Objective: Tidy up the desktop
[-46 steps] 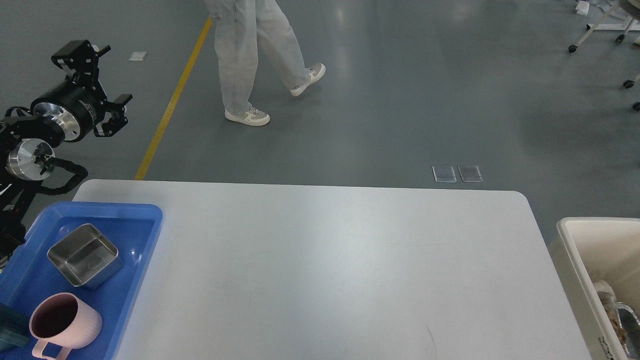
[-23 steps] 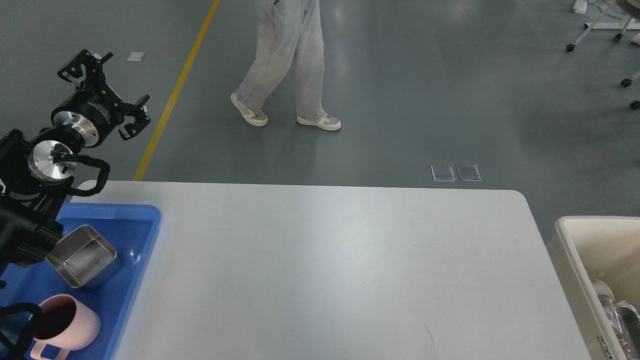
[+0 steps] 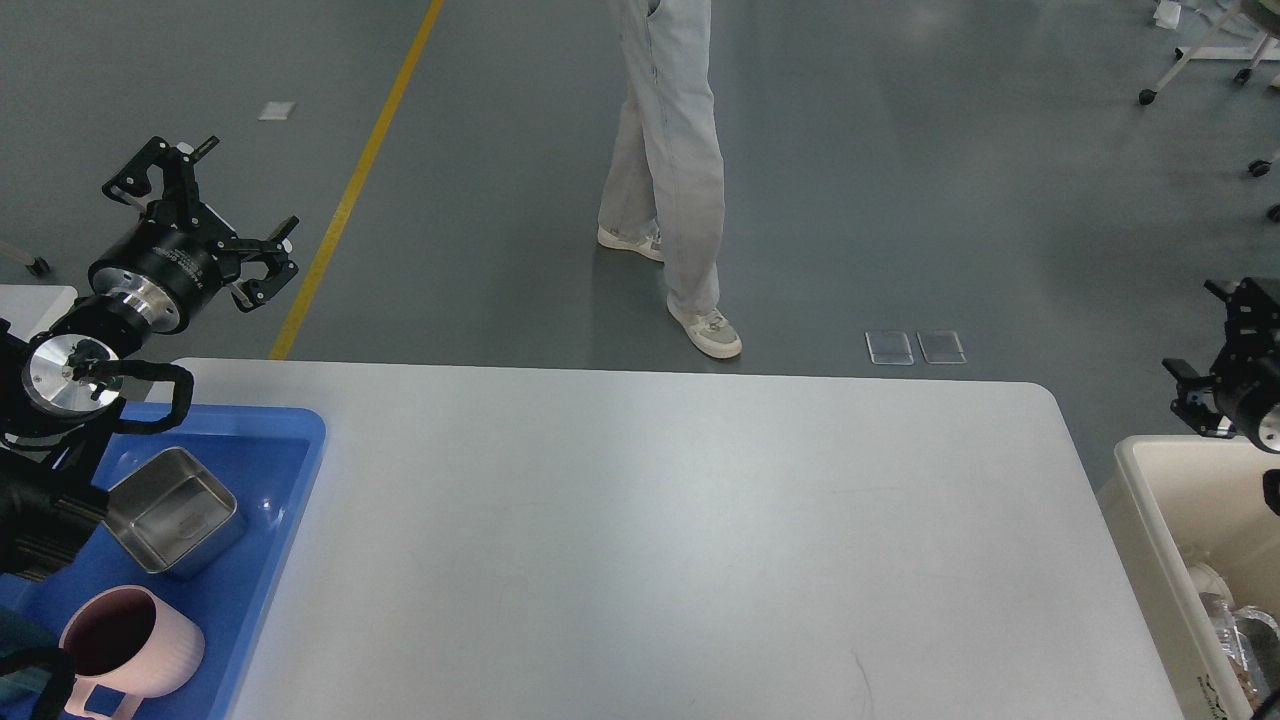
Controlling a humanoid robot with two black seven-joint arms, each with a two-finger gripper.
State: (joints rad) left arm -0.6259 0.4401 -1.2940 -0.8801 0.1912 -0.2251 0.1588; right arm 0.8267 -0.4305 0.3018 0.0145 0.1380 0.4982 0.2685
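The desktop (image 3: 650,540) is a wide whitish-grey tabletop with rounded corners, and its middle is bare. My left gripper (image 3: 205,205) is open and empty, held above the floor beyond the table's far left corner. My right gripper (image 3: 1200,345) shows at the right edge, above the white bin, with its fingers apart and nothing between them.
A blue tray (image 3: 290,470) at the front left holds a square steel container (image 3: 170,510) and a pink mug (image 3: 125,645). A white bin (image 3: 1150,520) with rubbish stands at the right. A person (image 3: 670,170) walks on the floor behind the table. A small white table corner (image 3: 35,300) shows far left.
My right gripper has come into view at the right edge. My left gripper has shifted slightly down and stayed open. The person has walked to the right, nearer the table.
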